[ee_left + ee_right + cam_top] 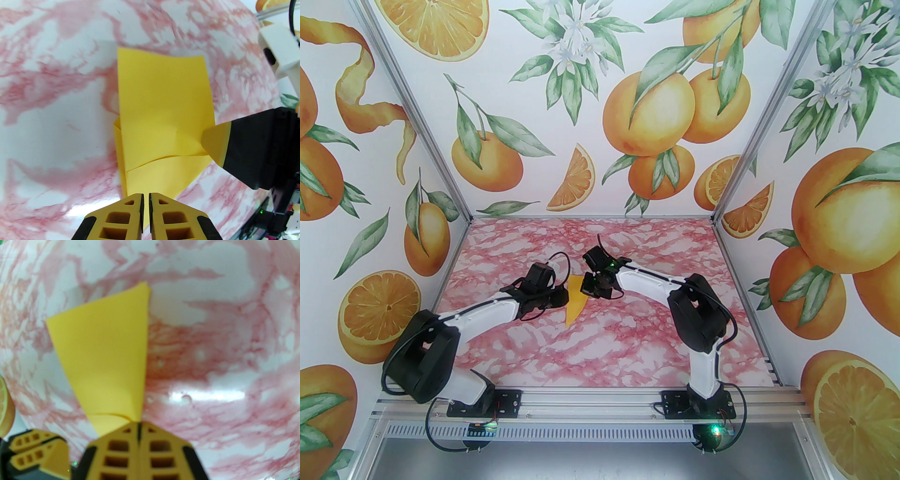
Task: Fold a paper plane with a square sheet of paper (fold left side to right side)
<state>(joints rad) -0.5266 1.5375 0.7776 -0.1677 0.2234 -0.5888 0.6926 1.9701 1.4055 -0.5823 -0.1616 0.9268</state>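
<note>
The yellow sheet of paper (574,304) lies mid-table, folded into a tapering, layered wedge like a rough paper plane. In the left wrist view the paper (164,105) shows an overlapping flap and a slanted crease near my fingers. My right gripper (587,287) is shut at the paper's right edge, about midway down by the crease. Its fingers (139,425) are pressed together over the paper (103,352). My left gripper (145,199) is at the narrow end, jaws a thin slit apart with yellow paper showing in the slit. Whether it grips is unclear.
The pink marbled tabletop (628,342) stretches around the paper. Orange-fruit printed walls (628,117) close the back and both sides. An aluminium rail (590,403) with both arm bases runs along the near edge. My left gripper's fingers (46,446) sit just left of my right gripper.
</note>
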